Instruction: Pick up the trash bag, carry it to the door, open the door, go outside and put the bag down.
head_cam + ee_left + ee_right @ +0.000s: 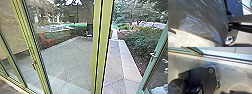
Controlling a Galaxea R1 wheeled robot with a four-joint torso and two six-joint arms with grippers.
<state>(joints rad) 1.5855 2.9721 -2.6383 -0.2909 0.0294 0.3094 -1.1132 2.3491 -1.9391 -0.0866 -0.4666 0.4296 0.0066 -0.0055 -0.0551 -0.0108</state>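
Head view: at the right, the door (pixel 149 72) is standing open, and paving (pixel 115 65) is leading far off beside a hedge (pixel 142 41). The step in hand, as I am judging it, is going out with the bag. Doing it well is meaning lining up between the near post (pixel 101 45) and the door, driving slowly and watching the handle (pixel 153 55) at the right. Counting: one open door, one hedge, two handles, the other (pixel 34 64) being at the left on the glass wall (pixel 65 50).

Left wrist view: the dark, glossy bag (pixel 199 16) is bulging close by, its skin creasing. Thin film is likely to be snagging or tearing, so smooth motion is best. I cannot tell how far open the left claw is, or whether it is gripping the bag. Counting: one bag.

Right wrist view: the bag is lying over or beside the base (pixel 204 75), on the inner side of the sill (pixel 220 57); it is needing clearance there. I cannot tell the right claw's opening or hold. Counting: one base, one sill, the same single bag.
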